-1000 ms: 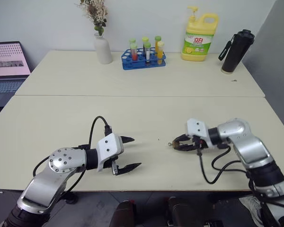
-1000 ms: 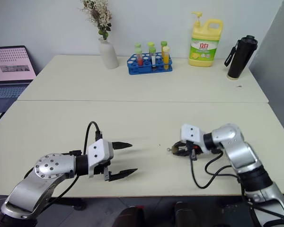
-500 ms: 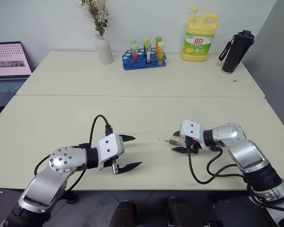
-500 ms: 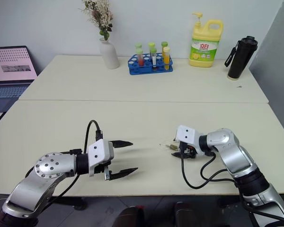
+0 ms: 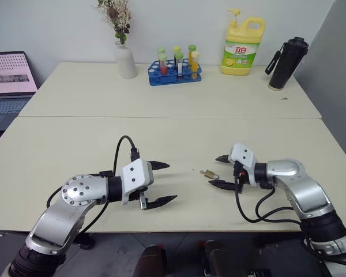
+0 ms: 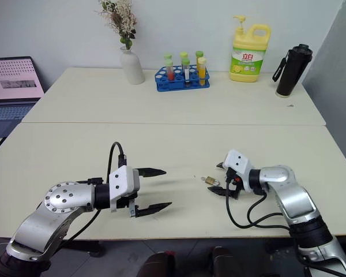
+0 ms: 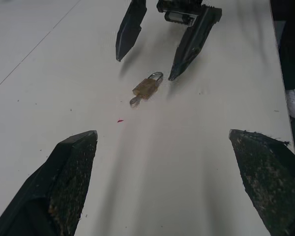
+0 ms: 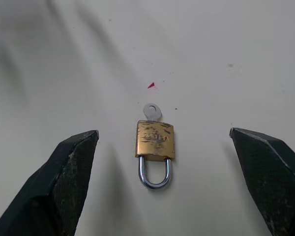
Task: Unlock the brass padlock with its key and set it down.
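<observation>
Presently the brass padlock [image 8: 155,140] lies flat on the table [image 5: 161,138], free of both grippers. The right gripper [image 5: 220,171] is released, its two black fingers spread wide. In the right wrist view the padlock sits squarely in the gap between those fingers, touching neither one, a little ahead of the fingertips [image 8: 81,147]. Its silver shackle [image 8: 155,172] points back toward the right gripper and appears seated in the body; whether it is unlatched cannot be told. The key [image 8: 151,111] stands in the far end of the body, its round bow sticking out on the side away from the right gripper. A small red speck [image 8: 151,85] lies on the table just beyond the key.

In the head views the padlock rests just beside the right gripper's nearer fingertip, on the side facing the left gripper [image 5: 161,183].

The left gripper is likewise released, fingers wide apart and holding nothing. It hovers over the table well apart from the padlock, pointing toward it. In the left wrist view the padlock lies ahead of the left fingers, between them and the right gripper's fingers, with the key end turned toward the left gripper.
</observation>
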{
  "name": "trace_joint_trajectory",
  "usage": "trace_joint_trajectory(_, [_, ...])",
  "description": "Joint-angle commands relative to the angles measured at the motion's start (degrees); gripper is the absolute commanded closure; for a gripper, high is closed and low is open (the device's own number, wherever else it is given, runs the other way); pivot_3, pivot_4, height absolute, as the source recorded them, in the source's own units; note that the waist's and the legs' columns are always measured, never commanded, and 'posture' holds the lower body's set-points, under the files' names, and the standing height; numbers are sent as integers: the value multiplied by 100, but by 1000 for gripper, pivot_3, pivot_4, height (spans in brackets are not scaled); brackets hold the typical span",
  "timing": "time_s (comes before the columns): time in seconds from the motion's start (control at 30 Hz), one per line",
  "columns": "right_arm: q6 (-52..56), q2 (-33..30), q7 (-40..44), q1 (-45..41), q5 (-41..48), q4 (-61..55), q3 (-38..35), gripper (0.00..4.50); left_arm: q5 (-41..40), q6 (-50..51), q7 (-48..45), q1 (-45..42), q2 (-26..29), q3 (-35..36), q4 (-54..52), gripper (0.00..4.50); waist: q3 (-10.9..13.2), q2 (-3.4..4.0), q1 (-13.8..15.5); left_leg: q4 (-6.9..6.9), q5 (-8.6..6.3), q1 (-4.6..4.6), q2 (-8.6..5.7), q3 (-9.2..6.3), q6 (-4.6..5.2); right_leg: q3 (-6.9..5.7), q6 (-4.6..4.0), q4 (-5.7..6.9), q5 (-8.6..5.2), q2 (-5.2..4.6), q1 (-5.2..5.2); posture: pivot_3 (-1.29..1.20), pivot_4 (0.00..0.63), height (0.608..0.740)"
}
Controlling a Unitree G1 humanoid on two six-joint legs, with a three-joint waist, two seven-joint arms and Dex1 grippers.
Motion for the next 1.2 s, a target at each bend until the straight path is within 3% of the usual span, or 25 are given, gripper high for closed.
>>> trace_joint_trajectory(0.03, [-301,171,-388,249,17,-23,-109,16,-4,-97,-46,-33,23,2,-21,0,0,0,3,0,0,-1,0,0,0,0,0,-1,0,0,0,0,150,740])
trace_joint_trajectory(0.4, [-492,387,-827,584,-117,52,130,16,17,-148,-73,-108,-10,-78,55,0,0,0,2,1,0,1,0,1,0,1,0,0,0,2,1,0,150,740])
trace_joint_trajectory(0.5, [-594,386,-946,575,-244,179,181,621,23,-150,-62,-123,-20,-86,66,0,-1,-1,2,1,0,2,-2,2,0,2,1,0,0,1,1,0,150,740])
trace_joint_trajectory(0.77, [-1097,299,-1145,527,-630,412,358,3444,-137,13,-11,-117,-115,-34,67,0,-4,-5,1,3,0,11,-1,2,0,2,1,3,1,2,9,0,150,740])
trace_joint_trajectory(0.8, [-1183,279,-1143,536,-660,426,365,3559,-195,65,-4,-112,-134,-16,61,0,-4,-5,1,4,0,12,-1,2,0,2,1,3,1,2,10,0,150,740])
trace_joint_trajectory(1.03, [-2653,-185,-1179,454,-1312,195,480,3557,-584,553,58,-203,-233,117,51,0,-4,-6,20,5,0,8,-4,3,0,2,2,1,1,0,10,0,150,740])
trace_joint_trajectory(1.2, [-5345,-755,-2553,-43,-2855,582,370,3557,-1230,1185,89,-695,-469,223,184,0,-3,-6,9,9,0,2,-5,4,0,2,4,2,2,1,3,0,150,740])
